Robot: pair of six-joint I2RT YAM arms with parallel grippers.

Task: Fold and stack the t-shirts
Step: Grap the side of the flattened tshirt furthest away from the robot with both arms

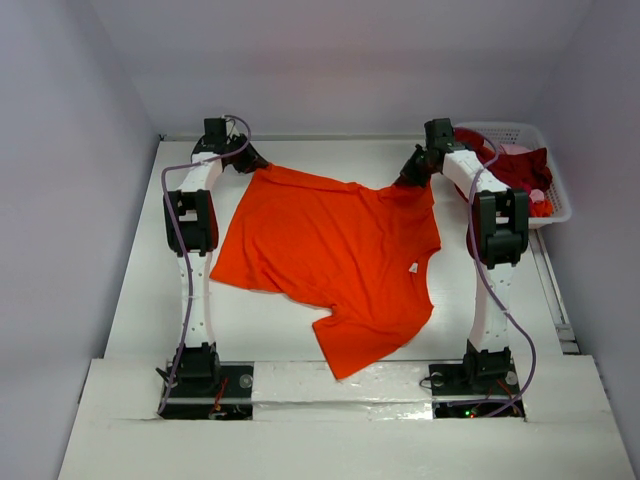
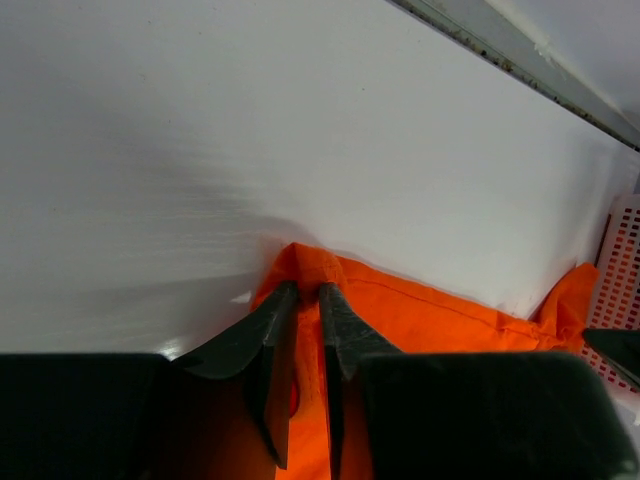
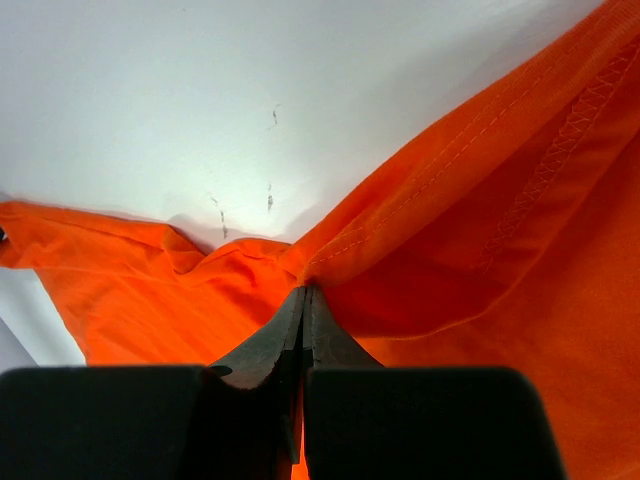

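Observation:
A bright orange t-shirt (image 1: 330,260) lies spread flat across the middle of the table, its hem along the left side. My left gripper (image 1: 256,165) is at the shirt's far left corner. In the left wrist view its jaws (image 2: 307,290) are closed to a narrow slit with a ridge of orange cloth (image 2: 420,310) pinched between them. My right gripper (image 1: 411,180) is at the far right corner, shut tight (image 3: 303,291) on a fold of the orange cloth (image 3: 470,250). More t-shirts, dark red (image 1: 522,167) and pinkish (image 1: 515,150), are heaped in the basket.
A white lattice basket (image 1: 556,212) stands at the far right, just beyond the right arm; its wall (image 2: 620,270) shows at the edge of the left wrist view. A wall edge runs along the table's far side (image 2: 520,60).

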